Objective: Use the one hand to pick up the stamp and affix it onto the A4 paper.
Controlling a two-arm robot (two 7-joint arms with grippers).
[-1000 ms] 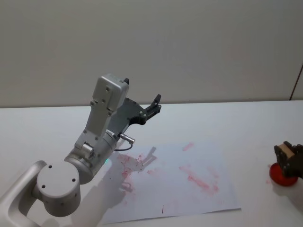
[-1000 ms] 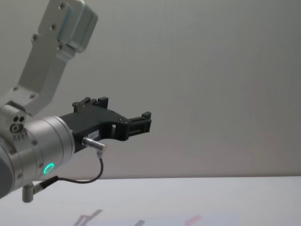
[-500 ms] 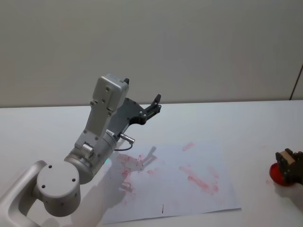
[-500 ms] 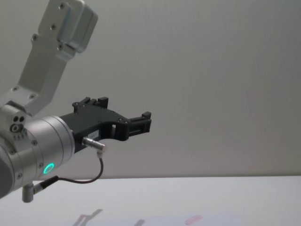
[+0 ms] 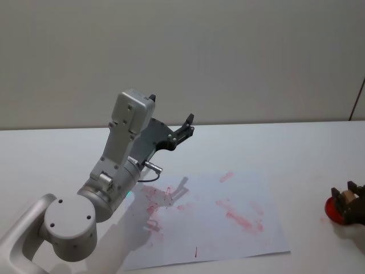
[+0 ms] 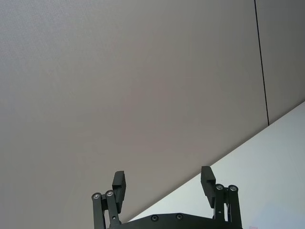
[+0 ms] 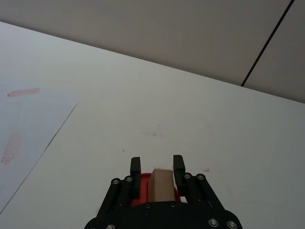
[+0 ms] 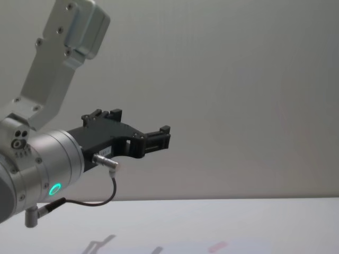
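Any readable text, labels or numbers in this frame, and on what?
None can be read.
A4 paper: red stamp marks, too blurred to read.
Left end effector, parked raised: a small pale label on its black body, too small to read.
Stamp in the right end effector: no text visible.

The head camera looks down from above onto the white table [image 5: 296, 148], taking in the A4 paper [image 5: 228, 228] and the wall behind. The chest camera sits lower and looks level across the table edge at the wall, close behind the left gripper [image 8: 159, 138], which the head view shares [image 5: 185, 128]. The left wrist camera points up past its own fingers [image 6: 119, 183] at the wall. The right wrist camera looks forward over the table, near the right gripper [image 7: 157, 167], and shares the paper's corner [image 7: 33, 124] with the head view.
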